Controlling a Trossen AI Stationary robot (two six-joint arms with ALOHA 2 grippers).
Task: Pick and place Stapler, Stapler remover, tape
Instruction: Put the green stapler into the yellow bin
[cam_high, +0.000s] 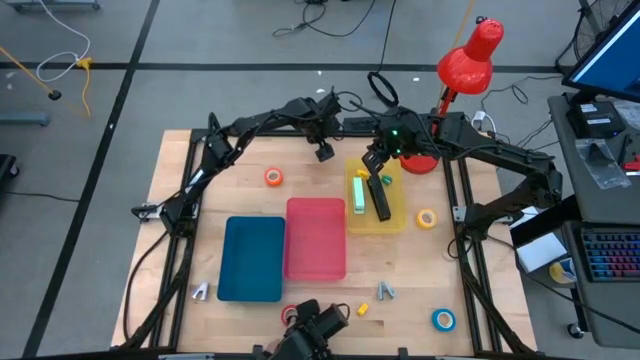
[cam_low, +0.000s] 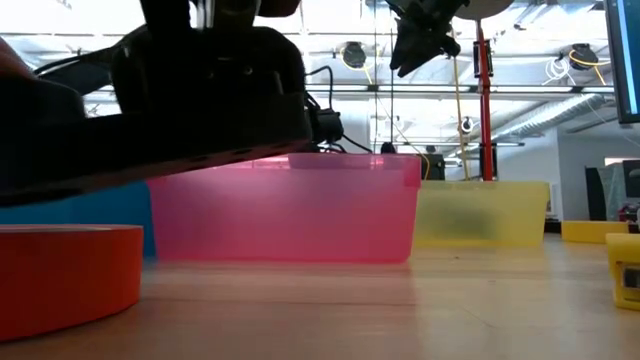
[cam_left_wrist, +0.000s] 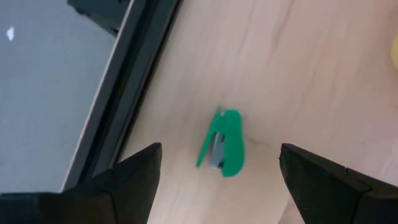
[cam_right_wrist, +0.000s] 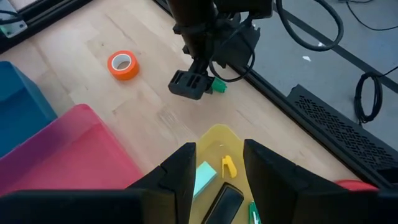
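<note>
Left wrist view: green stapler (cam_left_wrist: 225, 144) below left end effector (cam_left_wrist: 217, 180)

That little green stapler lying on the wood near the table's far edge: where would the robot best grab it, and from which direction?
Probably from straight above, across the narrow middle of the small green stapler. It lies flat on the bare wooden table, long and slim, with free wood on both long sides. The left gripper hangs open over it, one finger either side, so closing across its width looks the surest hold.
</note>
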